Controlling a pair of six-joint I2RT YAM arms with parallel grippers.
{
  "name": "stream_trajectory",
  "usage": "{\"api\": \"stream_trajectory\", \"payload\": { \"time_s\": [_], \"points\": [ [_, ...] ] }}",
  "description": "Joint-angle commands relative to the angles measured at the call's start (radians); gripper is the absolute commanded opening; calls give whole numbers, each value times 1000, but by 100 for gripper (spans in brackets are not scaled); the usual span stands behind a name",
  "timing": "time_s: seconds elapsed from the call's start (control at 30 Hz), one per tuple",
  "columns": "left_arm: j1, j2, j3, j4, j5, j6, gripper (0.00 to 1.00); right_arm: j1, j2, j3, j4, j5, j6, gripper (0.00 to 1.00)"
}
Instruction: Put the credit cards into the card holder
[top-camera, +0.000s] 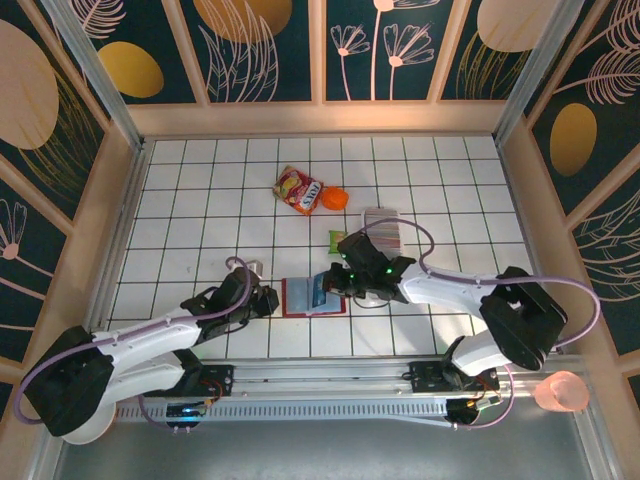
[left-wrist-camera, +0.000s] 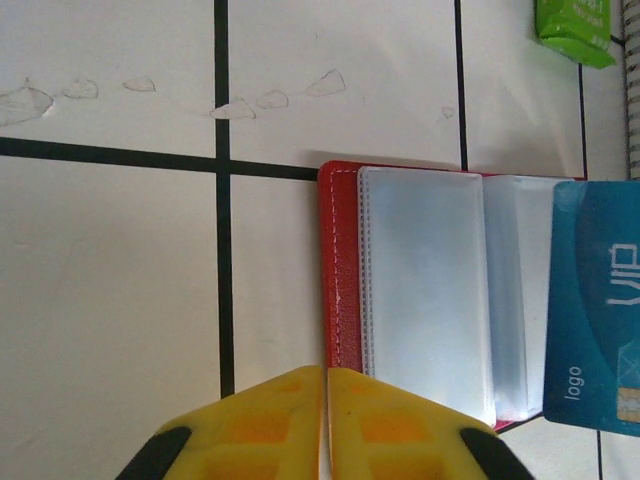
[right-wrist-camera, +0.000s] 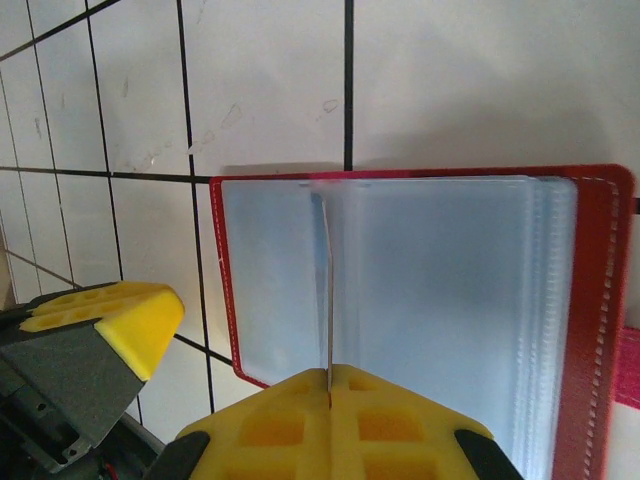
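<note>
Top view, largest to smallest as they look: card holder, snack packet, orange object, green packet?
1. card holder, open flat
2. snack packet
3. orange object
4. green packet

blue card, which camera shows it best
Left wrist: the blue card shows face-on, print readable. Right wrist shows it edge-on, a thin line in the right claw. Top external: a small blue patch over the card holder.

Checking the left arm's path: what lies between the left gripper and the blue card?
The open card holder: its red edge and clear pockets fill the stretch between the left gripper and the blue card, as seen in the left wrist view.
</note>
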Motion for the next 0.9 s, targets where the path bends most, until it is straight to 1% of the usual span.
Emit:
{"api": "stream_trajectory", "payload": {
  "time_s": [0.0, 0.33, 0.6, 0.87],
  "points": [
    [-6, 19, 46, -17, -8, 11, 5, 11, 33, 30, 38, -11, -18, 0],
    [-6, 131, 55, 60, 22, 6, 0, 21, 81, 29, 68, -19, -9, 0],
    [-6, 195, 41, 74, 26, 16, 0, 34, 117, 36, 100, -14, 10, 0],
    [-6, 224, 23, 103, 46, 12, 0, 34, 128, 9, 142, -9, 34, 0]
  ]
}}
